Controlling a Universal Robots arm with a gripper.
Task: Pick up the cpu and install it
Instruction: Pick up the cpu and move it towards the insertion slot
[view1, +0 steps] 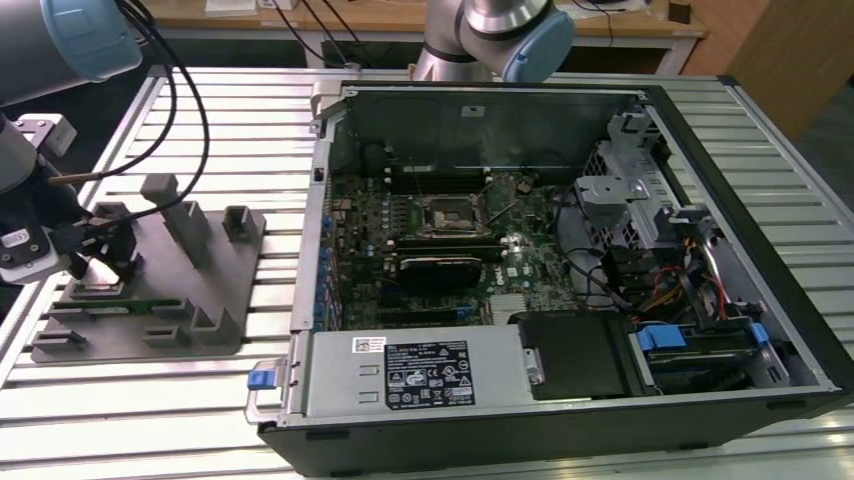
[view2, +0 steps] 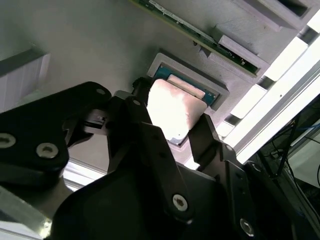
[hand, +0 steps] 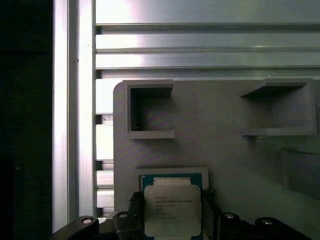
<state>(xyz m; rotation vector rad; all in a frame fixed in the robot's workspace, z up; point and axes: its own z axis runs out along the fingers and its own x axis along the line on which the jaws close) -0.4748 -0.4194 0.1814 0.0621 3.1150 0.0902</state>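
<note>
The cpu (hand: 172, 210), a flat square chip with a pale shiny top, sits between my gripper's two black fingers (view2: 207, 132). In both wrist views it sits in its shallow square recess (hand: 172, 176) in the grey fixture plate (hand: 215, 140). My gripper (view2: 170, 117) is closing on the chip's two opposite edges. In the exterior view the gripper (view1: 91, 262) hangs over the grey fixture plate (view1: 200, 330) at the exterior view's left. The motherboard socket (view1: 451, 212), black-framed with a dark centre, lies inside the open computer case (view1: 747, 180), well apart from the gripper.
Upright grey posts (view1: 180, 215) and open-fronted pockets (hand: 150, 112) rise from the fixture plate around the gripper. A black finned block (view1: 441, 268) sits just below the socket on the board. Cables (view1: 641, 280) and drive bays fill the case's right side. The slatted aluminium table (view1: 160, 420) runs underneath.
</note>
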